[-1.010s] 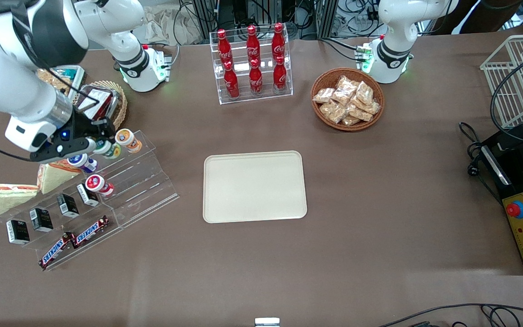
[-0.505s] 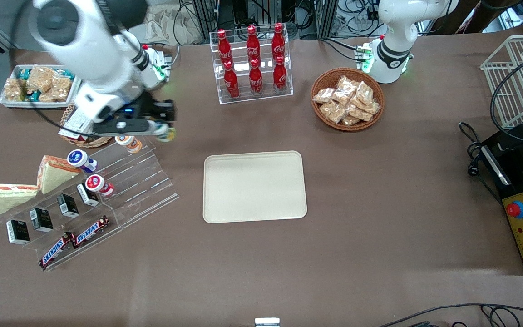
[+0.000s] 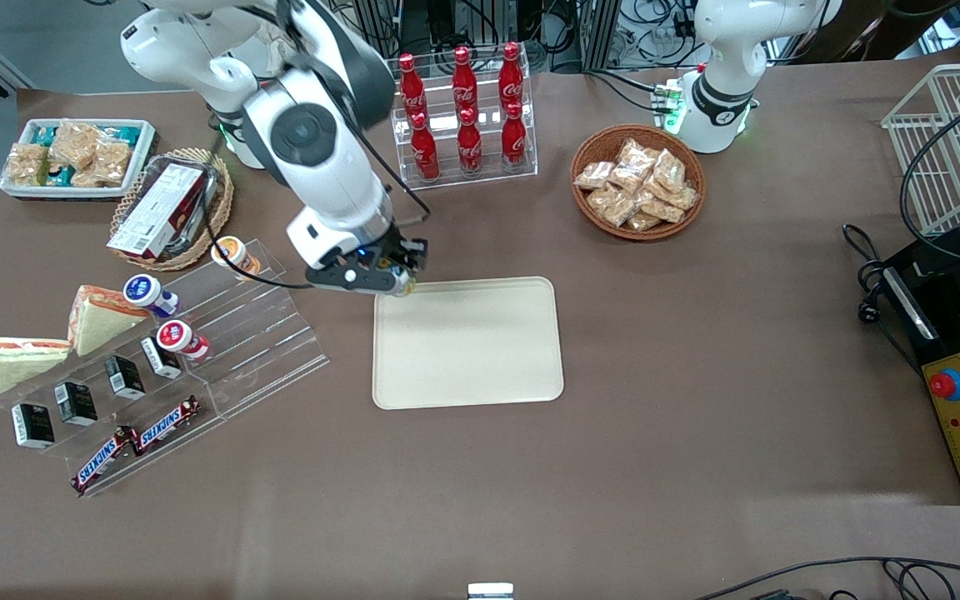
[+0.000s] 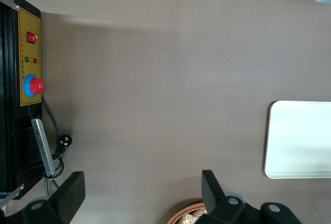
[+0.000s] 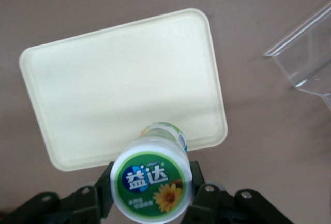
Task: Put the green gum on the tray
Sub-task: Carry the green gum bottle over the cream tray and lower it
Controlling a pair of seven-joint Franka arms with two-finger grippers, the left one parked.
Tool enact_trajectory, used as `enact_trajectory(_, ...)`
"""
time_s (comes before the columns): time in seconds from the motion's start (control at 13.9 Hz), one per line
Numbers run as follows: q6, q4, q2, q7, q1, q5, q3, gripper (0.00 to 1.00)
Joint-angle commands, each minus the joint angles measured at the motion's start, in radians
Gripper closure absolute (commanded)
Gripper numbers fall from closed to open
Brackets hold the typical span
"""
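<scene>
Two Snickers bars point(image 3: 132, 443) are seen on the lowest step of a clear stepped rack point(image 3: 255, 333), nearest the front camera at the working arm's end of the bench point(image 3: 697, 350). Small black cartons point(image 3: 80, 402) are lined up one step higher, and above them a red-lidded bottle point(image 3: 180, 337), a blue-lidded bottle point(image 3: 147, 293) and an orange-lidded bottle point(image 3: 234, 254) are set on the upper steps. The tray point(image 3: 467, 346) is laid flat near the middle of the bench, nothing resting on it. The hand point(image 3: 401, 279) is held in the air over the tray's corner that lies farther from the front camera and toward the rack. The green gum point(image 5: 152, 181) is clamped between its fingers point(image 5: 199, 180), lid toward the wrist camera, its body over the tray's rim. Farther off, a wicker basket of snack packets point(image 3: 638, 183) and a clear stand of red cola bottles point(image 3: 463, 117) are seen.
</scene>
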Motion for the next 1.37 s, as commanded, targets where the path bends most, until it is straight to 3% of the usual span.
enact_trajectory(0.0, 0.212, -0.189, -0.012, 0.030, 0.031, -0.013, -0.013, 0.84)
enact_trajectory(0.29, 0.367, -0.271, 0.074, 0.125, 0.051, -0.115, -0.013, 0.84)
enact_trajectory(0.65, 0.481, -0.290, 0.154, 0.132, 0.046, -0.126, -0.014, 0.82)
enact_trajectory(0.72, 0.486, -0.290, 0.157, 0.132, 0.043, -0.126, -0.014, 0.68)
enact_trajectory(0.79, 0.487, -0.288, 0.160, 0.132, 0.041, -0.126, -0.014, 0.21)
enact_trajectory(0.87, 0.487, -0.287, 0.163, 0.132, 0.038, -0.126, -0.016, 0.00)
enact_trajectory(1.3, 0.460, -0.271, 0.142, 0.121, 0.035, -0.126, -0.021, 0.00)
